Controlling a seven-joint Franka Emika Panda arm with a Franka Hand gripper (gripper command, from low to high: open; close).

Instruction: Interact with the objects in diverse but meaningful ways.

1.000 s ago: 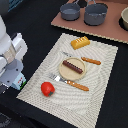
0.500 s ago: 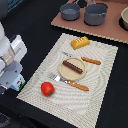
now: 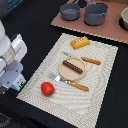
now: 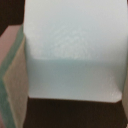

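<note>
Although filling the exterior view's left edge, white arm (image 3: 11, 57) hides its own gripper, so wide, narrow or holding cannot be told from that view. Directly below the arm's body, at the near-left corner of the woven placemat (image 3: 102, 90), peeks a small piece of the pale blue house-shaped carton (image 3: 20, 83), showing green and white print, mostly covered by the arm. Up close in the wrist view, almost nothing but a pale blue-white face of that carton (image 4: 75, 50), with a pinkish, green-edged panel running down one side and dark ground beyond; the gripper's fingers show at both sides, holding the carton. Just right of the carton, on the placemat's near-left part, sits the round red tomato (image 3: 47, 89), apart from the arm. Further right and a little farther back, at the placemat's middle, lies the tan round plate (image 3: 65, 71) with the dark brown sausage stick (image 3: 73, 66) across it. Beside the plate's near edge, an orange-handled fork (image 3: 72, 83); beside its far-right edge, an orange-handled knife (image 3: 91, 61). Farther back still, near the placemat's far edge, rests the yellow-orange ridged bread block (image 3: 80, 42), well apart from the arm. Beyond the placemat, on a brown board (image 3: 107, 32), stand two grey pots (image 3: 95, 13).
</note>
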